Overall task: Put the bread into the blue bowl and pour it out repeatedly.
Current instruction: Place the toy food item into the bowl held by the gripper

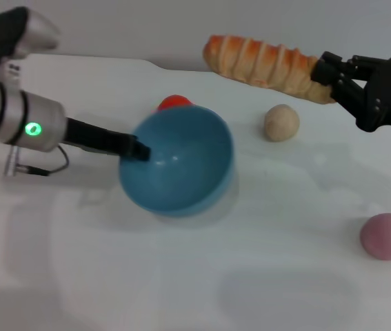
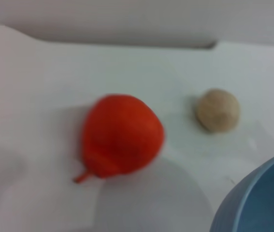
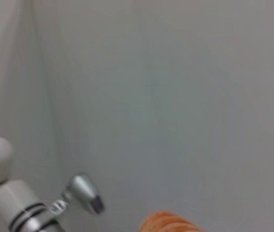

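White counter (image 1: 202, 289) fills the head view, with a pale wall behind its far edge. Above that far side, the right end effector (image 1: 333, 77) is clamped on one end of the bread (image 1: 267, 61), which hangs in the air clear of the counter; the loaf's long axis runs roughly level, stretching from the fingers out toward the left side, striped top showing. The blue bowl (image 1: 178, 161) sits lower and nearer the front edge than the bread, toward the counter's left half, with the left end effector (image 1: 137, 149) closed on its rim; the bowl is tipped so that its open mouth faces up and toward the left side, and nothing shows inside it. The loaf's free end is the part closest to the bowl, above and beyond its far rim, not yet over the opening. Judging by this, the coming move turns on bringing that free end down and toward the front edge into the tilted mouth, the right arm doing the carrying. A red toy (image 2: 122, 135) lies just behind the bowl, a small beige ball (image 1: 281, 123) beneath the bread, and a pink ball (image 1: 385, 236) toward the right edge.
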{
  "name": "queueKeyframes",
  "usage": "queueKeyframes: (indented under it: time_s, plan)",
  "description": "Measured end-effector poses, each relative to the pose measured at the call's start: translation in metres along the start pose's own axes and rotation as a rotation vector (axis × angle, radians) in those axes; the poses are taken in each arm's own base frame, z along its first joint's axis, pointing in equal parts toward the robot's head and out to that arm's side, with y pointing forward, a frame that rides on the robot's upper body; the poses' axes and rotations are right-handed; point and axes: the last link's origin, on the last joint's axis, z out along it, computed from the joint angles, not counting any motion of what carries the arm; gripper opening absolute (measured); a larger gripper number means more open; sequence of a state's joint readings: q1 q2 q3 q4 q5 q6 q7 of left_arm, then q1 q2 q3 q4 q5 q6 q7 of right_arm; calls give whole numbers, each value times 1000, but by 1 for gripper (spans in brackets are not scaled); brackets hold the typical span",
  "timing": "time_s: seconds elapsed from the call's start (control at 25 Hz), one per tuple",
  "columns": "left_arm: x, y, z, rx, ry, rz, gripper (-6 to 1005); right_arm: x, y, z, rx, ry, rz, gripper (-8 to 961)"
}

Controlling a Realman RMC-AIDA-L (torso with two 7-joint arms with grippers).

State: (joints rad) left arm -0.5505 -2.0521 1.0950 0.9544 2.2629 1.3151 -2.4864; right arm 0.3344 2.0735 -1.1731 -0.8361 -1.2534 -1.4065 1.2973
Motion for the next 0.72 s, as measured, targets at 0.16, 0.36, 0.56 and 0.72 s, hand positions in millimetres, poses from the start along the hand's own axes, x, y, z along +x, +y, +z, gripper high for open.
queueKeyframes:
  time_s: [0.16, 0.36, 0.56, 0.72]
  plan:
    - [7, 19, 23, -19, -65, 46, 12, 3, 4, 9, -33, 6, 13, 113]
    - [13, 40, 47, 2, -121, 103, 12, 15, 10, 20, -76, 33, 40, 112]
    - [17, 59, 62, 5, -144, 143, 12, 35, 14, 23, -87, 67, 77, 107]
    - [19, 71, 67, -21, -146, 162, 13, 54, 18, 23, -84, 104, 102, 104]
